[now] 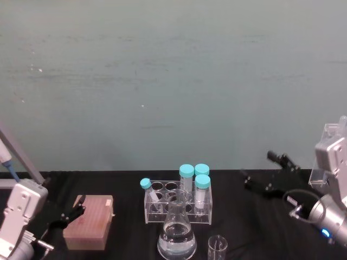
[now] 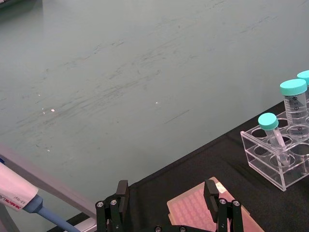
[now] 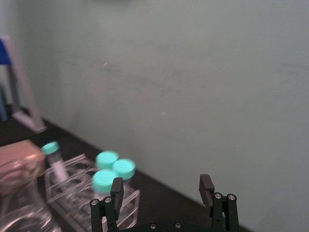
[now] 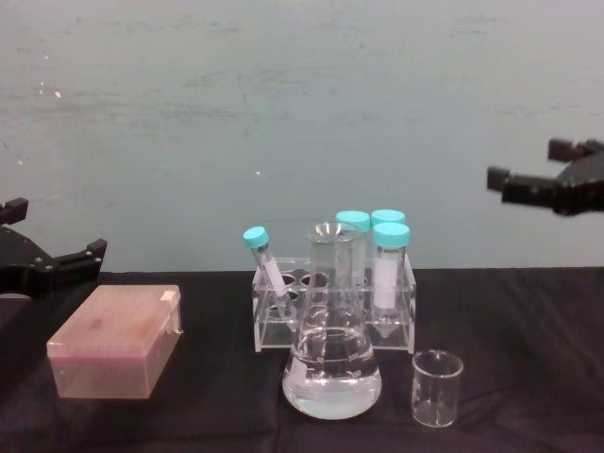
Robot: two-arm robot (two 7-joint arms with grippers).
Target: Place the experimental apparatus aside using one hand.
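Note:
A clear acrylic rack (image 1: 178, 203) (image 4: 330, 311) (image 2: 277, 154) (image 3: 82, 193) holding several teal-capped tubes stands mid-table. In front of it are a conical flask (image 1: 177, 238) (image 4: 332, 368) with clear liquid and, to its right, a small glass beaker (image 1: 217, 248) (image 4: 437, 387). My right gripper (image 1: 259, 168) (image 4: 527, 162) (image 3: 161, 182) hangs open in the air to the right of the rack, well above the table and touching nothing. My left gripper (image 1: 69, 214) (image 4: 55, 228) (image 2: 166, 188) is open at the far left, just beside the pink box, holding nothing.
A pink tip box (image 1: 88, 222) (image 4: 115, 342) sits left of the rack. A pipette on a slanted stand (image 1: 21, 157) (image 2: 14, 193) rises at the far left. A clear plastic holder (image 1: 325, 157) stands at the far right. A pale green wall backs the black table.

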